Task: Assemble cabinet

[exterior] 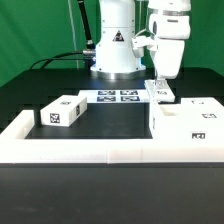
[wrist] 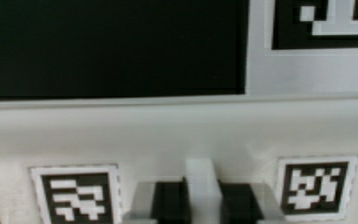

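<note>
My gripper (exterior: 161,84) hangs at the back right, next to the marker board (exterior: 118,97). It is shut on a small white cabinet panel (exterior: 160,93) that bears square tags. In the wrist view the two dark fingers (wrist: 165,203) pinch a thin white rib (wrist: 202,185) of this panel (wrist: 158,135), between its two tags. I cannot tell whether the panel rests on the table or hangs just above it. The large white cabinet body (exterior: 188,122) stands at the exterior view's right front. A smaller white box part (exterior: 62,112) lies at the left.
A long low white L-shaped rail (exterior: 90,150) runs along the front and up the left side. The robot base (exterior: 115,45) stands at the back centre. One of the marker board's tags (wrist: 322,22) shows in the wrist view beyond the panel.
</note>
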